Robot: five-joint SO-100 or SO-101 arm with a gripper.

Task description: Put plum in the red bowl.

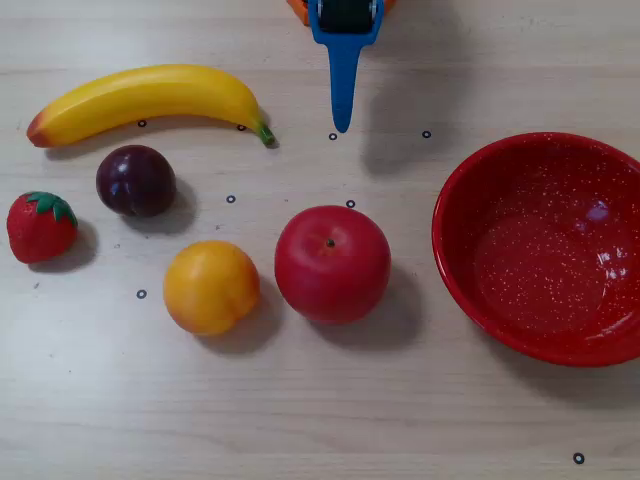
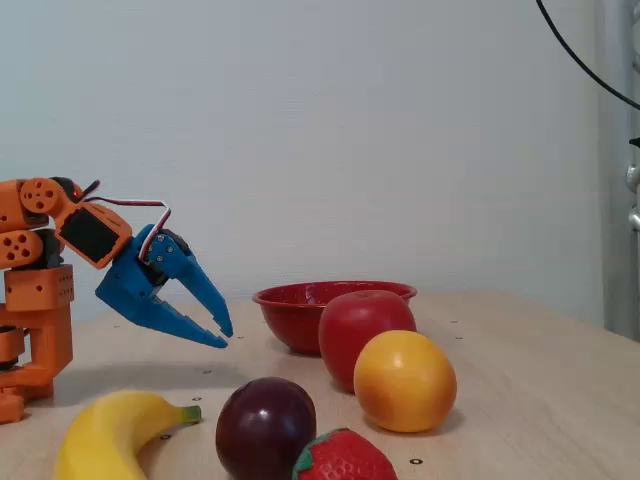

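- My gripper (image 2: pixel 224 335) hangs above the table (image 1: pixel 330 420), fingers a little apart, holding nothing.
- In the overhead view the plum (image 1: pixel 136 180) sits below the banana (image 1: pixel 150 98), beside the strawberry (image 1: pixel 40 226).
- The red bowl (image 1: pixel 460 270) stands empty at the right, past the apple (image 1: pixel 332 264) and orange (image 1: pixel 211 286).

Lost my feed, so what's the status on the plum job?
Gripper empty, fingers slightly parted, above table. Plum untouched, beside banana. Red bowl empty. Nothing blocking the plum.
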